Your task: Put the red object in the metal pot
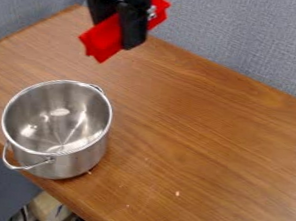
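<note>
Metal pot (57, 127) sits empty at the table's (215, 140) near-left, mouth up. Farther back, gripper (122, 19) hangs high, fingers clamped on red object (105, 37), long axis slanting down-left. Pot lies below and nearer than the block.

No text, label, brand, number or sign can be read anywhere in the view. The red object (105, 37), the metal pot (57, 127) and the wooden worktop (215, 140) are seen to carry plain, unmarked surfaces. Any marking on the black hand (124, 11) at the top edge is too small and blurred to be made out.
</note>
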